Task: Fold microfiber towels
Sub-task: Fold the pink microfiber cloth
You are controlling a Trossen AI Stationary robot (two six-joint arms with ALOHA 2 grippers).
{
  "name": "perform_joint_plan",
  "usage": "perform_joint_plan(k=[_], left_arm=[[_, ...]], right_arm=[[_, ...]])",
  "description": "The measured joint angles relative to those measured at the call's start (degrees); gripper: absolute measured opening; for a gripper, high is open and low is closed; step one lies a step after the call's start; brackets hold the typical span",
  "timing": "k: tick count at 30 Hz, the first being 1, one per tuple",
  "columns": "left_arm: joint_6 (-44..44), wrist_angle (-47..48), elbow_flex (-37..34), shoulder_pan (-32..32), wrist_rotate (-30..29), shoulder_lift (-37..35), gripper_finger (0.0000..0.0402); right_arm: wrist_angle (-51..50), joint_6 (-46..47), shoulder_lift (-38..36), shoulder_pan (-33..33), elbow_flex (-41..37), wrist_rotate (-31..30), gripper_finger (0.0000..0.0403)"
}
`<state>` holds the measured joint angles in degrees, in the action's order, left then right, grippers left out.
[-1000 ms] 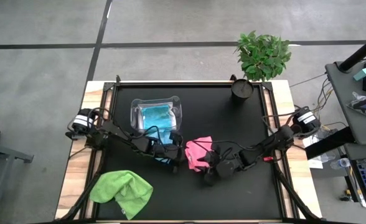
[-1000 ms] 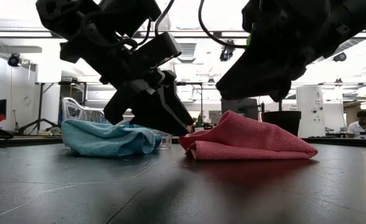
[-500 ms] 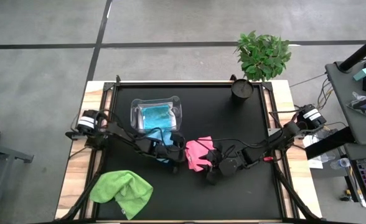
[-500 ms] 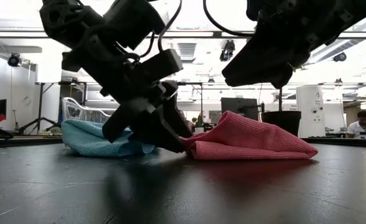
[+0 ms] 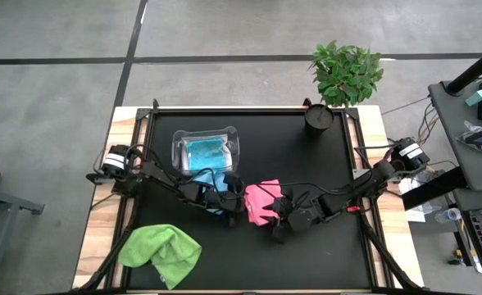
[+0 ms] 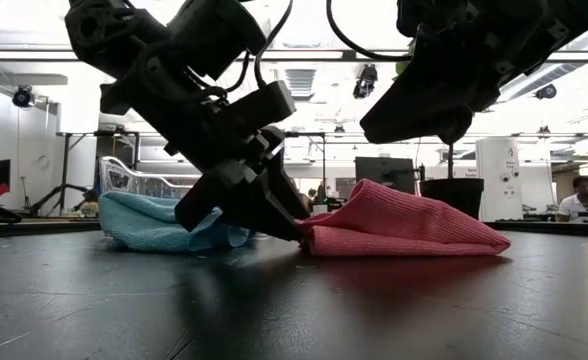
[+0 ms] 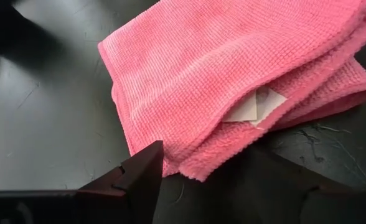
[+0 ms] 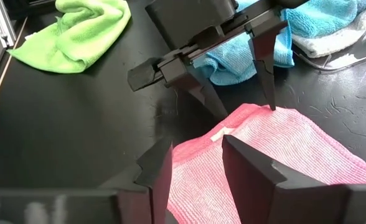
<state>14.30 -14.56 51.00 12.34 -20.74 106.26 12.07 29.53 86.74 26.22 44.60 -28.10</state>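
A pink towel (image 5: 261,202) lies folded over on the black table's middle; a white tag (image 7: 248,112) shows between its layers. My left gripper (image 8: 245,107) is open, tips down at the table, its fingers either side of the towel's left corner (image 7: 192,168). My right gripper (image 8: 198,158) is open and hangs just above the towel's right part, clear of it in the low view (image 6: 414,125). A light blue towel (image 6: 164,222) lies bunched under my left arm. A lime green towel (image 5: 161,250) lies crumpled at the near left. My left gripper's open fingers (image 6: 279,215) slant down from the table's left to the pink towel's left edge (image 6: 309,238). I cannot tell whether they touch it. The towel lies flat on the table.
A clear plastic tub (image 5: 206,150) with another light blue towel and a pale one in it stands far left of centre. A potted plant (image 5: 343,78) stands at the far right corner. Bare black table lies near and right of the pink towel.
My left gripper has gone down to the table and closer to the pink towel's left edge, still open. My right gripper has risen a little above the towel. The pink towel has kept its place.
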Motion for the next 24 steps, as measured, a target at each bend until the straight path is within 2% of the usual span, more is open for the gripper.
perform_joint_plan(k=[12, 24], left_arm=[[0.05, 0.01, 0.00, 0.00, -0.55, -0.09, 0.0114], [2.73, 0.11, 1.29, 0.00, -1.41, -0.43, 0.0078]], right_arm=[[-0.19, -0.01, 0.00, 0.00, 0.00, -0.02, 0.0134], [-4.95, 0.03, 0.03, -0.37, -0.02, 0.09, 0.0125]])
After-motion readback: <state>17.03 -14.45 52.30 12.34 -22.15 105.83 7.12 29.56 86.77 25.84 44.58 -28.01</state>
